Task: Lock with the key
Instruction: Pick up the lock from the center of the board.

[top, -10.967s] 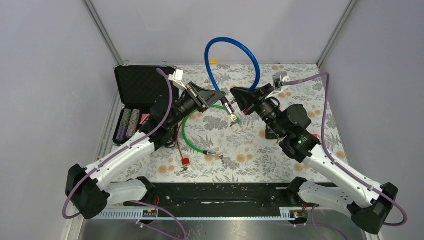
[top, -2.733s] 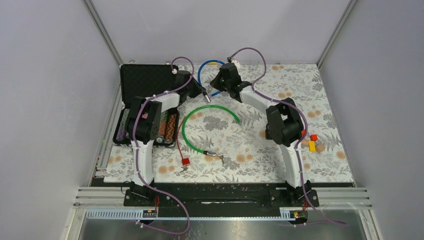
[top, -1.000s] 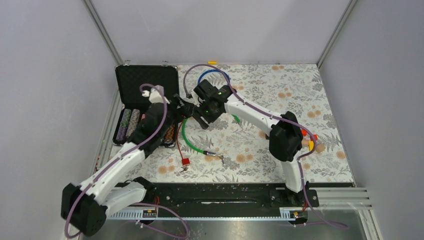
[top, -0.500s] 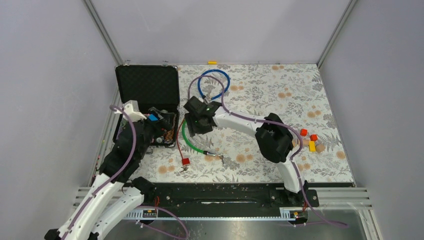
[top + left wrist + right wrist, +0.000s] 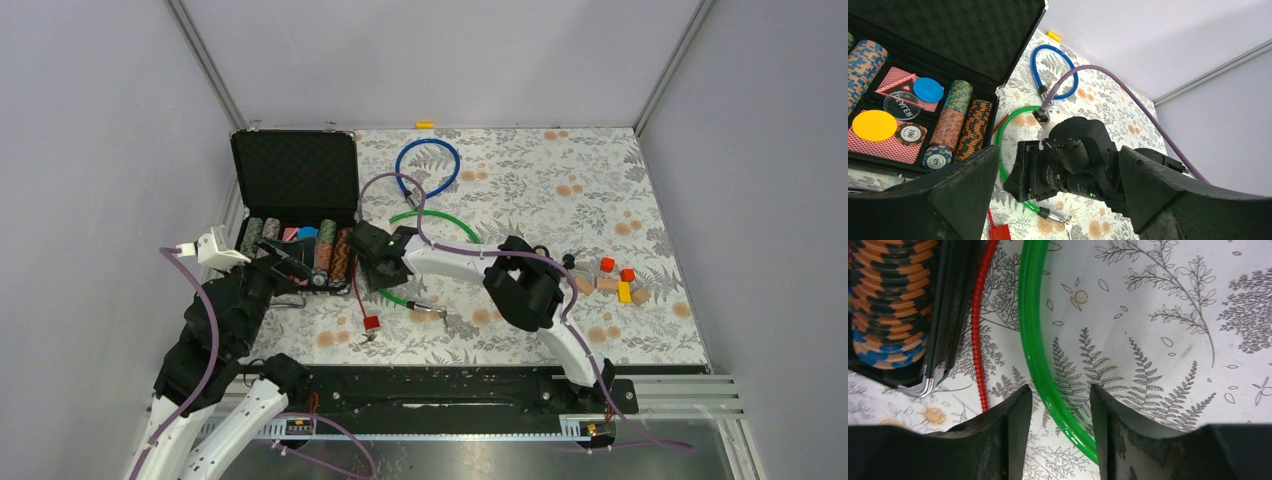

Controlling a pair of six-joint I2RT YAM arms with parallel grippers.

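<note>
Green plastic-sheathed cable lock (image 5: 1030, 340) lies flat mid-table, curving past the open poker-chip case (image 5: 292, 175) at 10 o'clock. Right gripper (image 5: 1060, 396) hangs low over it, fingers parted narrowly with the cable running between them and no pinch visible. I judge it is placed to pin or lift the loop for keying. The cable's metal barrel end (image 5: 424, 308) sits toward 6 o'clock. The red tag (image 5: 371, 323) at 7 o'clock may carry the key, too small to tell. Left gripper (image 5: 1058, 152) is wide open and empty, near the case. Against half a second ago: right wrist slid from centre toward 7 o'clock, left arm pulled nearward; blue cable (image 5: 457, 165) at 12 o'clock unchanged.
</note>
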